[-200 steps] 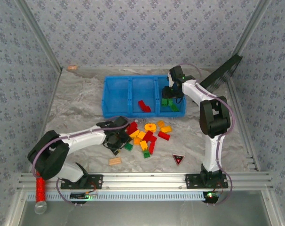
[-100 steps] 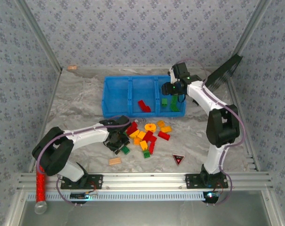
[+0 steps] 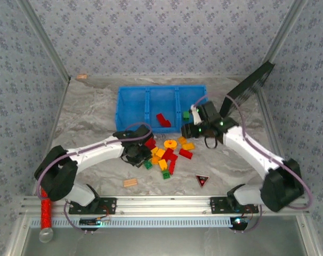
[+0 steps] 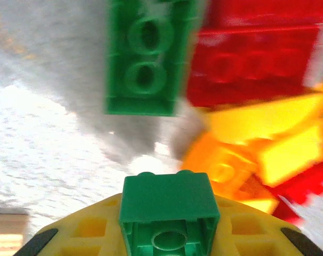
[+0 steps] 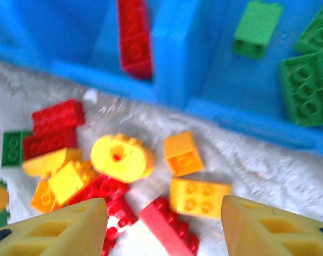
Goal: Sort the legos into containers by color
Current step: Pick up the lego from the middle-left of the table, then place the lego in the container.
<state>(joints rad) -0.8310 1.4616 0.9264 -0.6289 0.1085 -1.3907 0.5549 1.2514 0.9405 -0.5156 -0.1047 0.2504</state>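
Clamping small green plastic brick [image 4: 169,205] between yellow fingers [image 4: 87,232] of left gripper [image 4: 169,237], hollow underside toward wrist, studs pointing ahead. Just ahead, longer green brick [image 4: 144,58], long axis running away from fingers. Spread apart, empty: right gripper [image 5: 161,216] above loose yellow and red bricks [image 5: 199,197]; bright blue plastic bin [image 5: 177,58] just beyond.

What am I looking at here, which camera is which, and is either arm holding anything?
Two robot arms stand at a table's near edge. The overhead view looks down from behind them; the other two are cameras on the wrists. Loose red, green and yellow bricks lie before a blue three-compartment bin, with a red brick in its middle compartment and green bricks in the right one. The left gripper pinches a small green brick. The right gripper hangs open over the loose bricks, empty.
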